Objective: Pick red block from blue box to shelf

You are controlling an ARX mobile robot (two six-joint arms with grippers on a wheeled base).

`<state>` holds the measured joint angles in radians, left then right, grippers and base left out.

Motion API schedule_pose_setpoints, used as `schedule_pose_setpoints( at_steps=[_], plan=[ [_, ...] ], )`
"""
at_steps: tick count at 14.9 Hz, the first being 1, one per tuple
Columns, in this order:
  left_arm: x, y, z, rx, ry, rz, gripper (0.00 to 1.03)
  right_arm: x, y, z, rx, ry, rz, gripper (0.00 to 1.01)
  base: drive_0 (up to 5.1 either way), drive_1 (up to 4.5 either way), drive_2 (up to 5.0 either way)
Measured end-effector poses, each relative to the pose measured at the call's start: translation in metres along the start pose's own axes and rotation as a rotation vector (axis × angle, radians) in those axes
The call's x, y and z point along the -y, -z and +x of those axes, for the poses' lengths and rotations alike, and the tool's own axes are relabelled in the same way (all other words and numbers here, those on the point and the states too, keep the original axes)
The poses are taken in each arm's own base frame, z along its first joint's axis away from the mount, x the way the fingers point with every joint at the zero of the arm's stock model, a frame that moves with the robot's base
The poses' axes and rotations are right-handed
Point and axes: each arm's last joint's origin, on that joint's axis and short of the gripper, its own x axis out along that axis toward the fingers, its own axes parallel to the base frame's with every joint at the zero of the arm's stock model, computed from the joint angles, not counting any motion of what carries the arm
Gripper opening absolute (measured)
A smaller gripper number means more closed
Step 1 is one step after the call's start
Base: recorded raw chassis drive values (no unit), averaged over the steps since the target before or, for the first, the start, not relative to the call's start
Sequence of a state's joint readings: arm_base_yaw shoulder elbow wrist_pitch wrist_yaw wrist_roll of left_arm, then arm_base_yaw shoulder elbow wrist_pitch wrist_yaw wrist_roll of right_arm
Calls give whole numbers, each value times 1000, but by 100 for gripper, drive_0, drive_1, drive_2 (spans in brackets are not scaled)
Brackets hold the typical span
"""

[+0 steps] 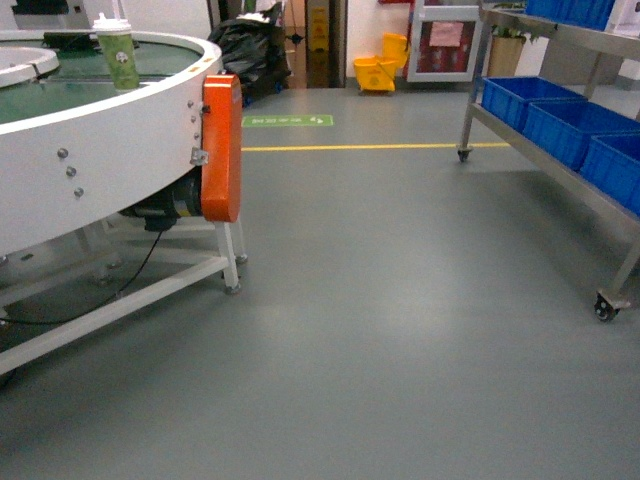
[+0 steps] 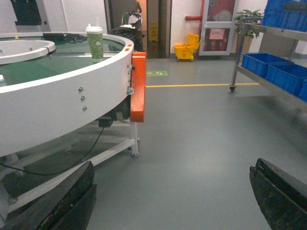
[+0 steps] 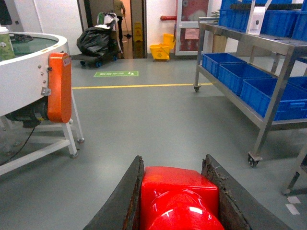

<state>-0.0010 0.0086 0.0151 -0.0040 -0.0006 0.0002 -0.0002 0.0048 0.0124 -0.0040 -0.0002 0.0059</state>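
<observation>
The red block (image 3: 180, 191), a glossy brick with a round stud, sits clamped between the dark fingers of my right gripper (image 3: 173, 165), held over the grey floor. The steel shelf (image 3: 276, 103) stands ahead on the right, with dark blue crates (image 3: 240, 74) on its tiers; it also shows in the head view (image 1: 540, 155). My left gripper (image 2: 173, 165) is open wide over bare floor with nothing between its fingers. No blue box but the shelf's crates is in view. Neither gripper appears in the head view.
A round white conveyor table (image 1: 110, 150) with an orange guard (image 1: 222, 150) and a paper cup (image 1: 117, 52) fills the left. The shelf's caster (image 1: 606, 308) juts at the right. A yellow floor line (image 1: 370, 147), a mop bucket (image 1: 378, 72) and black bags (image 1: 250, 50) lie beyond.
</observation>
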Motion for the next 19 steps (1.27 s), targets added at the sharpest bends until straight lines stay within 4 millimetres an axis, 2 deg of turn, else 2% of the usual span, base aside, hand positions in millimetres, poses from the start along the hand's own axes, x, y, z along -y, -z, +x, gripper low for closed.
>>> schedule_pose_setpoints(
  at_steps=[10, 19],
  plan=[
    [0, 0, 0, 0, 0, 0, 98, 0, 0, 0, 0, 0, 0, 29, 6, 439, -427],
    [0, 0, 0, 0, -2, 0, 98, 0, 0, 0, 0, 0, 0, 29, -160, -160, -160]
  ],
)
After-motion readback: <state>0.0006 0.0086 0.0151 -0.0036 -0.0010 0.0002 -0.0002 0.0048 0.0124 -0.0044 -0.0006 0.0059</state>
